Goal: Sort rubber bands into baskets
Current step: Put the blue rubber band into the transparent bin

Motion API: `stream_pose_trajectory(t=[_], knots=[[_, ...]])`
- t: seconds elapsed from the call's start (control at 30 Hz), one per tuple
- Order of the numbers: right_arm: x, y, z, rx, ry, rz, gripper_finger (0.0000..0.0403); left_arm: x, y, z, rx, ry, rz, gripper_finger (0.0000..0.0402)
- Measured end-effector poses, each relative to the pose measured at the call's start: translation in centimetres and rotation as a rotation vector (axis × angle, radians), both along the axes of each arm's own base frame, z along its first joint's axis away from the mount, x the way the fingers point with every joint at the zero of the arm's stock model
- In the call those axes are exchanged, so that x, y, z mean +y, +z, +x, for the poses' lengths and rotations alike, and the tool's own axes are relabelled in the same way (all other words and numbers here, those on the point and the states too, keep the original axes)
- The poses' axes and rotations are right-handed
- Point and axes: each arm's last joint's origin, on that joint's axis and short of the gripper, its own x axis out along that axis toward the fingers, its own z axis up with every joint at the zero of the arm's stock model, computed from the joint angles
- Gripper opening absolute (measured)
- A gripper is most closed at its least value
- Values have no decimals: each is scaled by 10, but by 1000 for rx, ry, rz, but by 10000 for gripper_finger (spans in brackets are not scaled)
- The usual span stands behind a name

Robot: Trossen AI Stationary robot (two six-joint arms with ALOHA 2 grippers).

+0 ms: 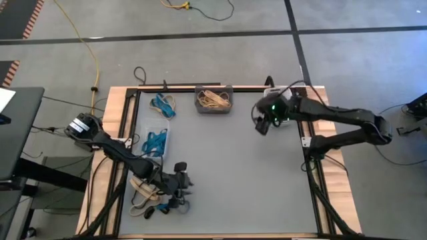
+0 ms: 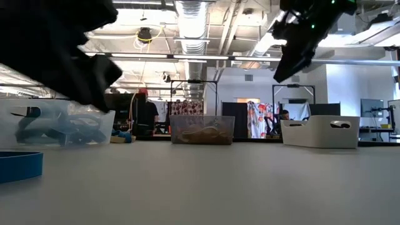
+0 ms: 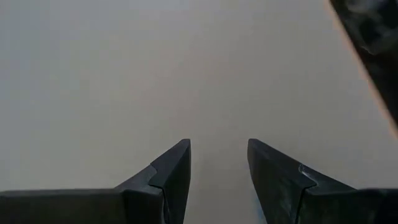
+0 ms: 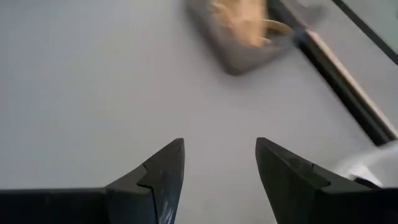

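Right now both grippers are empty. Left gripper (image 1: 179,190) sits low at the near-left of the table (image 1: 233,173), jaws parted with bare tabletop between them in its wrist view, just beside the loose pile of bands (image 1: 148,197): tan, black and blue loops tangled at the table's near-left edge. Right gripper (image 1: 262,124) hangs high over the far-right, fingers apart, nothing in them, near the white basket (image 2: 320,132).

Sorted so far: tan bands in the grey basket (image 1: 213,99) at far middle, blue ones in the clear basket (image 1: 154,141) on the left; a few blue bands (image 1: 163,105) lie loose on the table beyond it.

Handling guess: bands are very light, floppy, thin, grippy rubber; they lie flat, so fingertips must come right down to the surface. Best to pinch one strand at a loop's outer edge, away from the tangle, or neighbours will drag along. A band could snag on a finger at release.
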Motion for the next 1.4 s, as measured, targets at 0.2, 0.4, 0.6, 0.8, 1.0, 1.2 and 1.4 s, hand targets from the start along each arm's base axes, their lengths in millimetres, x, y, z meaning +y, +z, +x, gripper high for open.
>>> stream_pose_trajectory(t=[0.2, 0.4, 0.6, 0.8, 1.0, 1.2, 1.4], knots=[[40, 1, 16, -43, 130, -24, 224, -10, -4, -10, 107, -70, -83, 149], [74, -4, 30, -65, 220, -54, 224, -19, -4, -17, 122, -43, -115, 149], [107, -18, 46, -57, 321, -72, 224, -23, -4, -20, 76, 19, -64, 149], [144, -38, 65, -70, 440, -69, 224, -29, -13, -20, 83, 18, -49, 149], [180, -65, 76, -45, 546, -68, 224, -34, -29, -14, 116, 24, -52, 149], [214, -91, 81, -43, 639, -68, 224, -43, -42, -3, 127, 42, 34, 146], [243, -109, 83, -94, 714, -58, 224, -59, -47, 14, 173, -9, 139, 99]])
